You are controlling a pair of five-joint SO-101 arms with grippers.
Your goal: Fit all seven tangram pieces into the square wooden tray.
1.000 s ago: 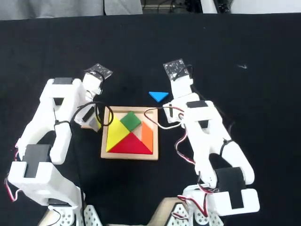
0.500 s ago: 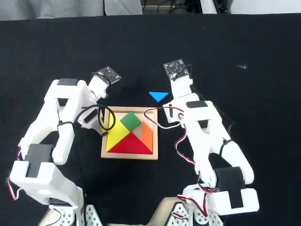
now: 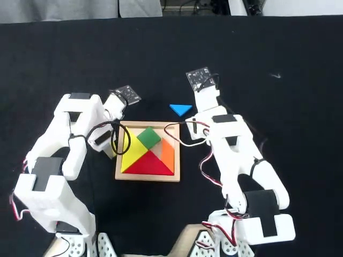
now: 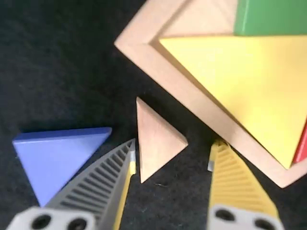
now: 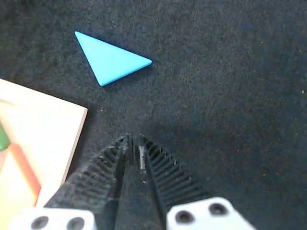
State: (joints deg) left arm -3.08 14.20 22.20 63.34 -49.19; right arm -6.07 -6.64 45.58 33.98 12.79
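Tray: square wooden tray [image 3: 147, 178] at mid-bench, holding a yellow triangle [image 4: 244, 81], green square [image 4: 271, 17], red triangle [image 3: 149, 165] and orange piece [image 3: 168, 152].
Left claw [image 4: 173, 152]: released, straddling a plain wooden triangle [image 4: 156, 141] just off the tray's left side, with a blue triangle [image 4: 55, 155] beside it.
Right claw [image 5: 134, 143]: clenched on nothing, near a light-blue triangle [image 5: 111, 60] on the bench.

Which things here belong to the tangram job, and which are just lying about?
Job: tray, yellow triangle, red triangle, green square, orange piece, cyan triangle, blue triangle, wooden triangle.
Lying about: black cloth, grey fabric behind it.
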